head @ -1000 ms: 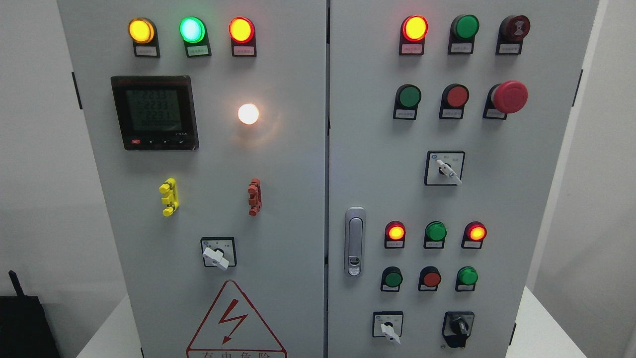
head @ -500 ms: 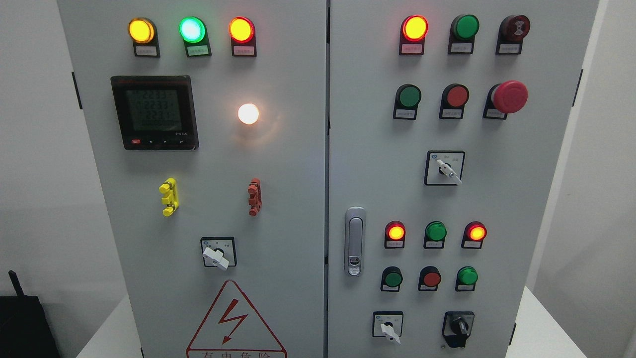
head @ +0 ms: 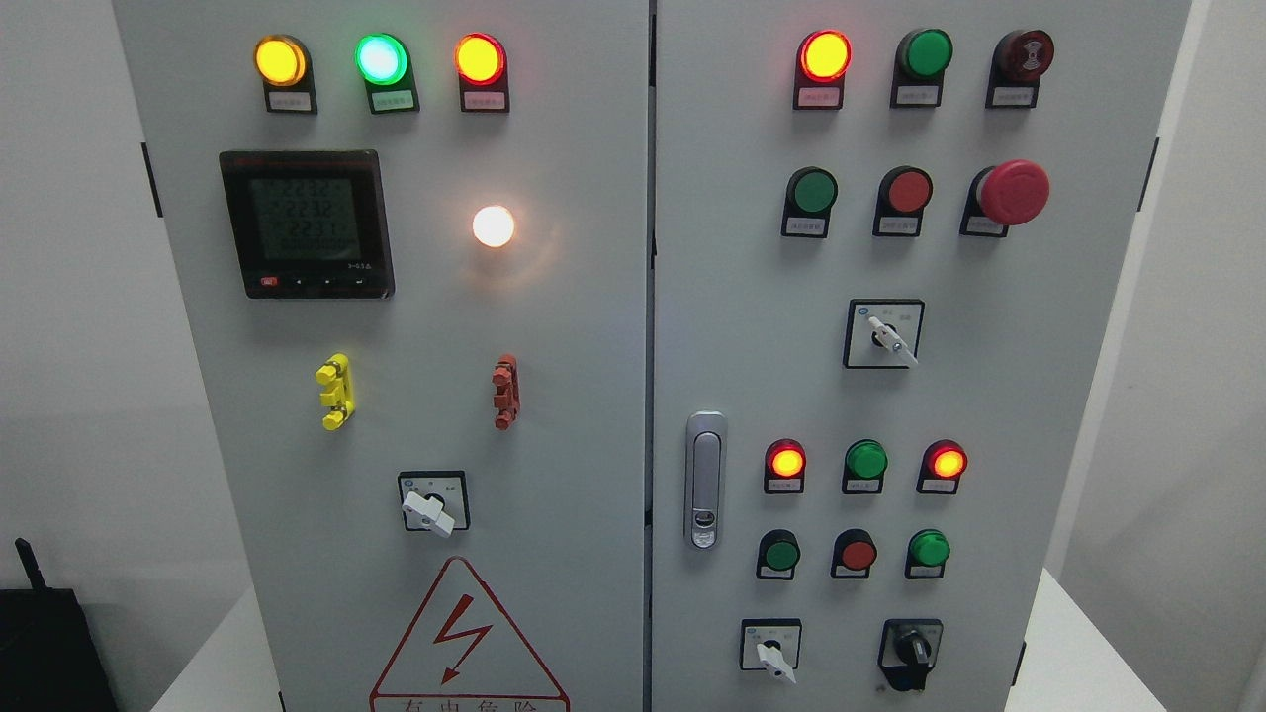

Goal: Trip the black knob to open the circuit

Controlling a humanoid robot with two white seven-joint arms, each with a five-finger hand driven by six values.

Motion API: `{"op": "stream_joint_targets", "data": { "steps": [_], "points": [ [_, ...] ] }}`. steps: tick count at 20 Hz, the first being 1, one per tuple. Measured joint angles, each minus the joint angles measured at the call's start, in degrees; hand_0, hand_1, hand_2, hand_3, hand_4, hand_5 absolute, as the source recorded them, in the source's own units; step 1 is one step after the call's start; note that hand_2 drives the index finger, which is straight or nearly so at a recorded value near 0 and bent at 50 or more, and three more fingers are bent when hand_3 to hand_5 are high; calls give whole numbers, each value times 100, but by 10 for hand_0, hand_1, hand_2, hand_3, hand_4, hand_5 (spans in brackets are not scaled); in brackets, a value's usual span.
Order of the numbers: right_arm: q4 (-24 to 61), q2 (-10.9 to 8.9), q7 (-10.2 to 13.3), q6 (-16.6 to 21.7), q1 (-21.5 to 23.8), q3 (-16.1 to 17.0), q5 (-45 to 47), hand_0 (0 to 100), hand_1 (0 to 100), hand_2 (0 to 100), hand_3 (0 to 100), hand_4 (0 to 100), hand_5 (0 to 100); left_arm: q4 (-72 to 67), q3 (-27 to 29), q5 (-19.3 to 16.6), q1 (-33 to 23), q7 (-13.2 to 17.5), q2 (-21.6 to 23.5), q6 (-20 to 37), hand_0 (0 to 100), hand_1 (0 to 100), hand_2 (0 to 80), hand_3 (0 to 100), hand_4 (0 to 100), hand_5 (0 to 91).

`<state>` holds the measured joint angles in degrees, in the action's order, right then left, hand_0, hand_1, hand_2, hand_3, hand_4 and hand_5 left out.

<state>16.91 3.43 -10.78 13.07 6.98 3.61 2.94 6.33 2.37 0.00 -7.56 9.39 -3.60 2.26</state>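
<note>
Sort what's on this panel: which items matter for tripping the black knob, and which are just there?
For the job:
black knob, bottom right of the right door

Not involved:
white selector switches
red mushroom button
digital meter
door latch
indicator lamps, e.g.

No robot hand in view.

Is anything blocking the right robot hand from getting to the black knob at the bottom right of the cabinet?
Probably not: the black knob sits bare on the cabinet door, with nothing in front of it. Neither robot hand is in view, so its reach cannot be judged.

Even bright light, sharp focus; white lamp (head: 493, 226) blooms on door.
</note>
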Motion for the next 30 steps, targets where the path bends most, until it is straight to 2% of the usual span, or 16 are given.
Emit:
{"op": "stream_joint_targets", "data": {
  "steps": [3,7,10,21,30],
  "points": [
    [324,29,0,238,54,32,-2,0,43,0,0,0,0,0,0,0,0,0,0,0,120,389,0,0,0,0],
    [753,66,0,770,135,63,-7,0,30,0,0,0,19,0,0,0,0,0,0,8,120,389,0,0,0,0],
    [1107,90,1,928,216,79,-9,0,18,0,0,0,35,0,0,0,0,0,0,18,120,389,0,0,0,0],
    [2469,140,6,1033,482,160,-5,0,0,0,0,0,92,0,0,0,0,0,0,8,120,389,0,0,0,0],
    [3660,183,97,1047,824,178,3,0,0,0,4,0,125,0,0,0,0,0,0,1,120,389,0,0,0,0]
  ]
}}
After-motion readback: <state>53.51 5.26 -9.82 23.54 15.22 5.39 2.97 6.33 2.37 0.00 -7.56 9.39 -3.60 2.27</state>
